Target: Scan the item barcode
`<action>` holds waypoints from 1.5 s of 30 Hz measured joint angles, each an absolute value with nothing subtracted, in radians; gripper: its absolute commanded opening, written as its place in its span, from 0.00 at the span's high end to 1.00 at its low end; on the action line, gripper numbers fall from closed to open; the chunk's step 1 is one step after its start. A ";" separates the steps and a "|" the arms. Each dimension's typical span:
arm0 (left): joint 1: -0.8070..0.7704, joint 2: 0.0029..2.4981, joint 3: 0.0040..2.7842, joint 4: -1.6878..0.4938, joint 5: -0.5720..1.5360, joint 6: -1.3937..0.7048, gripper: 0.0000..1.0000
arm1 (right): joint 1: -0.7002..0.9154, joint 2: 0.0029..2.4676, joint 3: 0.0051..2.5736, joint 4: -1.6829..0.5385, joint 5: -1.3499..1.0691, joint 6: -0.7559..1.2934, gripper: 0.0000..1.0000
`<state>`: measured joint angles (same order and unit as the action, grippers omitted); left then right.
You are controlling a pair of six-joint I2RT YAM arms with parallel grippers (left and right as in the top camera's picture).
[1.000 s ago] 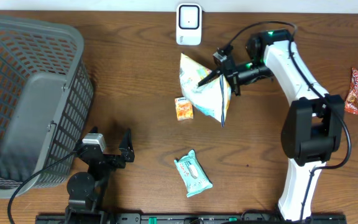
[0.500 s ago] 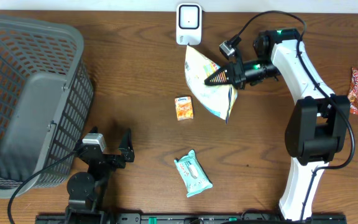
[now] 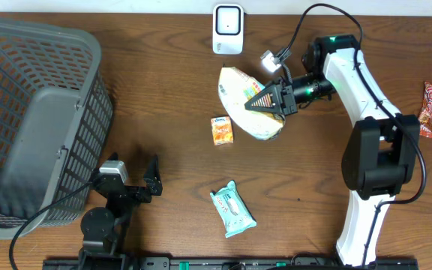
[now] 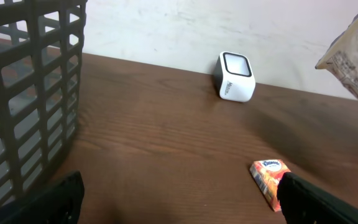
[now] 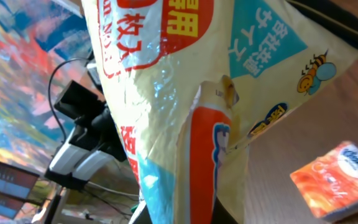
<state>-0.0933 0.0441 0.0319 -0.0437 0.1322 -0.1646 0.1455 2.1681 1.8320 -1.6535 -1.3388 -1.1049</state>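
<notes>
Aloft, the right pincer (image 3: 268, 100) clamped a yellow bag (image 3: 244, 114) near the scanner (image 3: 228, 28); its barcode likely needed facing it squarely, while the left pincer (image 3: 135, 171) gaped.

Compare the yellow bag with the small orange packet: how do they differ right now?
The yellow bag is up off the table, pinched in the shut right gripper; the small orange packet lies flat on the table, untouched. The yellow bag is far larger than the orange packet. The bag hangs nearer the white scanner than the packet does. Both are printed retail packs.
</notes>
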 measured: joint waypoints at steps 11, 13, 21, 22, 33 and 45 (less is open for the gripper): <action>-0.093 0.044 0.032 -0.043 0.132 -0.165 0.02 | 0.154 2.168 1.832 -1.695 -1.339 -1.121 0.99; -0.093 0.044 0.032 -0.043 0.132 -0.165 0.02 | 0.154 2.168 1.832 -1.695 -1.338 -1.121 0.99; -0.093 0.044 0.032 -0.043 0.132 -0.165 0.02 | 0.154 2.168 1.832 -1.697 -1.327 -1.095 0.99; -0.093 0.044 0.032 -0.043 0.132 -0.165 0.02 | 0.154 2.168 1.832 -1.697 -1.323 -1.091 0.99; -0.093 0.044 0.032 -0.043 0.132 -0.165 0.02 | 0.154 2.168 1.832 -1.697 -1.274 -1.055 0.99; -0.093 0.044 0.032 -0.044 0.132 -0.165 0.02 | 0.154 2.168 1.832 -1.697 -1.264 -1.032 0.99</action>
<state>-0.0933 0.0441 0.0319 -0.0437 0.1322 -0.1650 0.1539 2.1681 1.8320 -1.6974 -1.2640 -1.0321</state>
